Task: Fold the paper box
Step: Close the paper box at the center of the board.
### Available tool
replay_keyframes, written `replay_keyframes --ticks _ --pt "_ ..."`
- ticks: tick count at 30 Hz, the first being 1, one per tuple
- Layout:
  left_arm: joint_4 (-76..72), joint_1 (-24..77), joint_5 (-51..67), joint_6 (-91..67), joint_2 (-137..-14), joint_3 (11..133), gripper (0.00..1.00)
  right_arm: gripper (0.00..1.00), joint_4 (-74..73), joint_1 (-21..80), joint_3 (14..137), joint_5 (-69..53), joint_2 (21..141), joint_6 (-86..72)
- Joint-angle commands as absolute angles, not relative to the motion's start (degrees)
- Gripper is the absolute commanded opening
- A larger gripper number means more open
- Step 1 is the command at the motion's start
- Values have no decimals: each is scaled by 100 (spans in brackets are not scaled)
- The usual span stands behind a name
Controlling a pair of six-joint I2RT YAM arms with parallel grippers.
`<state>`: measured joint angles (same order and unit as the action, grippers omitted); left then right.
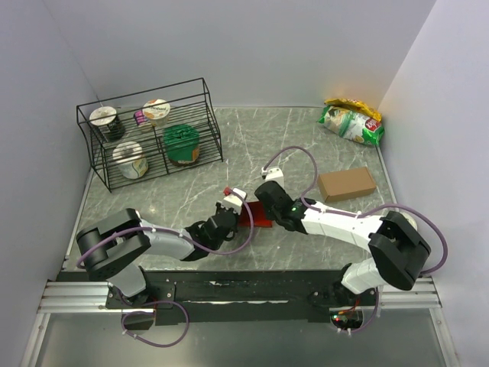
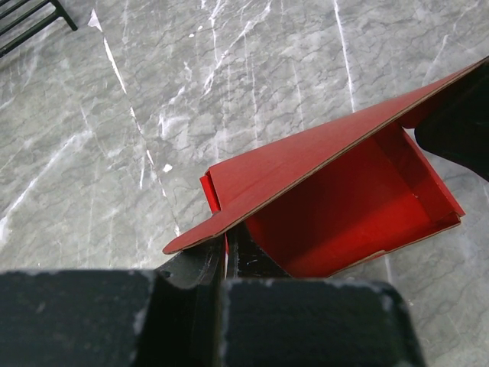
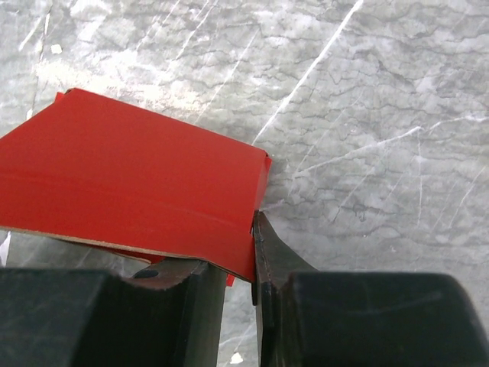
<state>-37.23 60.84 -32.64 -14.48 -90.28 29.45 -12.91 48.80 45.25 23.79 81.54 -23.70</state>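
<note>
Box (image 1: 257, 220): red card, part-folded, on the table (image 1: 252, 145) at mid-width, towards the front, held between the two grippers.
- From the left wrist: one panel raised and slanting over an open red hollow with low side walls; underside resting on the marble.
- From the right wrist: broad red panel, tilted, pale cut edge along its near side.

Left gripper (image 2: 227, 246): clamped tight on the box, nipping the card just beside a rounded flap at the raised panel's low corner.

Right gripper (image 3: 254, 258): jaws drawn close together, the near corner of the red panel pinched between them.

Table: grey marble, white veins.

Rack (image 1: 149, 134): black wire, far left corner, holding four cups; one of them green (image 1: 182, 144).

Carton (image 1: 346, 184): plain brown, lying flat, right of the grippers and well apart from the box.

Snack bags (image 1: 351, 122): green and yellow, far right corner, against the wall.

Cables (image 1: 302, 172): purple, looped along both arms.
</note>
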Motion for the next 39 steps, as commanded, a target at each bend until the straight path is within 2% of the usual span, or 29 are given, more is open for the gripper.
replay_keyframes --ticks 1,13,19,39 --pt "-3682 6398 -1934 -1705 -9220 2742 1 0 -325 5238 4983 1731 8420 -2953" --pt "-3929 6284 -1943 -1863 -9053 2610 1 0 -431 5309 4782 2074 8192 -2962" --pt "-4034 6284 -1529 -1705 -9219 2663 1 0 -474 5300 4825 2013 7902 -3120" --pt "-4175 6302 -1371 -1644 -9299 2619 1 0 -273 5440 5528 1653 8665 -3744"
